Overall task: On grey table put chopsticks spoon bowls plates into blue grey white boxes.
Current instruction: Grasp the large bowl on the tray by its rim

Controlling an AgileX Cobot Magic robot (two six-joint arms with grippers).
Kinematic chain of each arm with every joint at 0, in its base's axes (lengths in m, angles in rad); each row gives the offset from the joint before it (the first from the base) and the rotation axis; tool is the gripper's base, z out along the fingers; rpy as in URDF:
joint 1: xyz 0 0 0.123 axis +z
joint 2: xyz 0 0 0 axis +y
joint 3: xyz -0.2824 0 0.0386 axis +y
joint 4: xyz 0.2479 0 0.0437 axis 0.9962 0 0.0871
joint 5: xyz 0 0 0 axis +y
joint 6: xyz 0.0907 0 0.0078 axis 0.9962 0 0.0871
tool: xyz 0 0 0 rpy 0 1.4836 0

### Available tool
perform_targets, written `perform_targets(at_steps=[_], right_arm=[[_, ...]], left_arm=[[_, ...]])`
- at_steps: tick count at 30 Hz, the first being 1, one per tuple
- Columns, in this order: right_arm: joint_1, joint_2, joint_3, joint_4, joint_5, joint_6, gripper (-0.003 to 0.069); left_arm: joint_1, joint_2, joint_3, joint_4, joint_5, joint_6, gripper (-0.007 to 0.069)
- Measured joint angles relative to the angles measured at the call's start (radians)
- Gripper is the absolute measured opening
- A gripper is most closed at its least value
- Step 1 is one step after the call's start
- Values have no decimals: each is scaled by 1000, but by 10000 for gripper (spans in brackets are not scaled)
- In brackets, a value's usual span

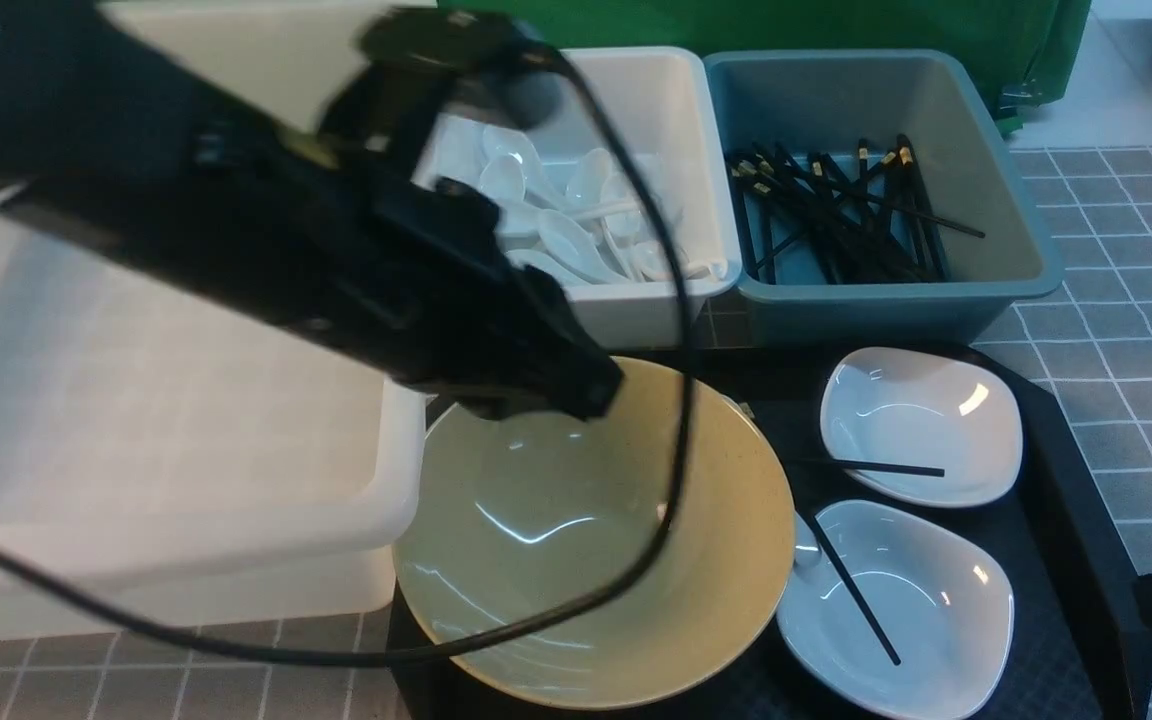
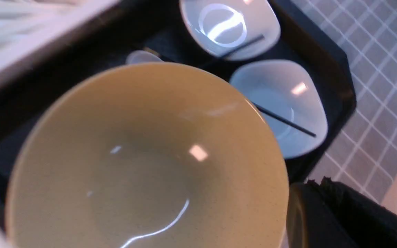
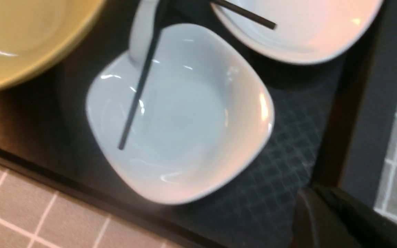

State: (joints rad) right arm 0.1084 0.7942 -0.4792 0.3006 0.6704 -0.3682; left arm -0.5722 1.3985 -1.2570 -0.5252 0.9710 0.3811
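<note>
The yellow bowl [image 1: 586, 560] stands on a black tray on the grey table [image 1: 1136, 250]. My left gripper [image 1: 581, 395] hangs shut over the bowl's far rim; in the left wrist view its fingertips [image 2: 320, 179] lie beside the bowl [image 2: 143, 155] with nothing seen between them. Two white plates [image 1: 921, 410] [image 1: 936, 620] sit to the bowl's right, each with one black chopstick [image 1: 886, 467] [image 1: 851, 590] across it. A white spoon [image 3: 143, 34] lies half hidden between the bowl and the near plate [image 3: 191, 120]. My right gripper [image 3: 314, 189] is shut and empty above the tray's near right corner.
A large whitish tub [image 1: 186, 450] stands at the left under my left arm. Behind the tray [image 1: 1086, 480] sit a white box [image 1: 656, 90] holding several spoons and a blue-grey box [image 1: 996, 200] holding several chopsticks. Green cloth hangs at the back.
</note>
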Motion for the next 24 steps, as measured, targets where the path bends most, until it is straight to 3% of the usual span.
perform_targets(at_steps=[4, 10, 17, 24], right_arm=[[0, 3, 0, 17, -16, -15, 33], [0, 3, 0, 29, -23, -18, 33], [1, 3, 0, 33, -30, -18, 33], [1, 3, 0, 42, -34, -18, 34]], left_arm=[[-134, 194, -158, 238, 50, -117, -8], [-206, 391, -251, 491, 58, -233, -8], [-230, 541, -255, 458, -2, -234, -8], [-296, 558, -276, 323, -10, -88, 7]])
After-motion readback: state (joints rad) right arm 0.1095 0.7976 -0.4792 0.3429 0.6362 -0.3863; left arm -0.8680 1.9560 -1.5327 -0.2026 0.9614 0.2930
